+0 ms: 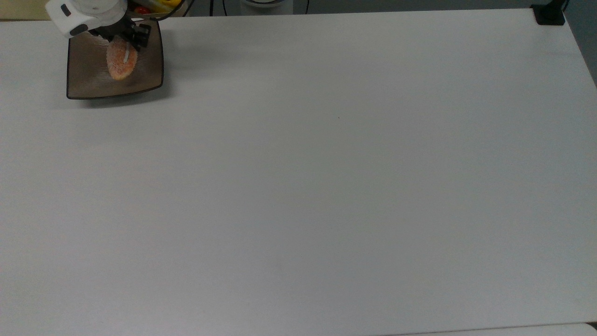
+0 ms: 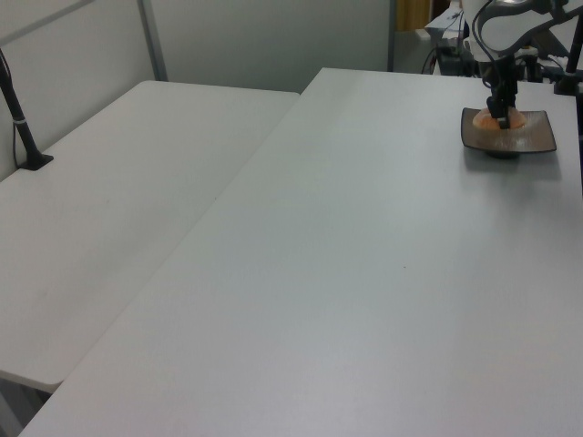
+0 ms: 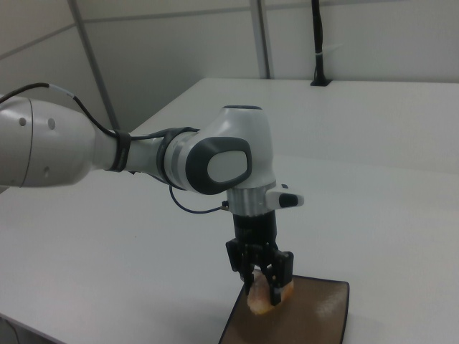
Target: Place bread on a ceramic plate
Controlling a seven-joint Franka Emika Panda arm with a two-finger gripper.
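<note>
The square brown ceramic plate (image 1: 84, 81) sits at the far left corner of the white table in the top view. An orange-brown speckled bread (image 1: 122, 63) with a white slit hangs tilted over the plate's middle. My gripper (image 1: 123, 42) is opening around its upper end. In the right view the black fingers (image 3: 279, 281) are opening around the bread (image 3: 258, 301), whose lower end is at the plate (image 3: 315, 315); I cannot tell whether it touches. In the left view the gripper (image 2: 499, 109) stands upright over the bread (image 2: 503, 122) and plate (image 2: 533, 138).
Yellow and red items (image 1: 158, 5) lie just behind the plate, off the table edge. A black clamp (image 1: 550, 14) sits at the top view's top right corner. A second white table (image 2: 118, 200) with a black post (image 2: 23, 118) adjoins in the left view.
</note>
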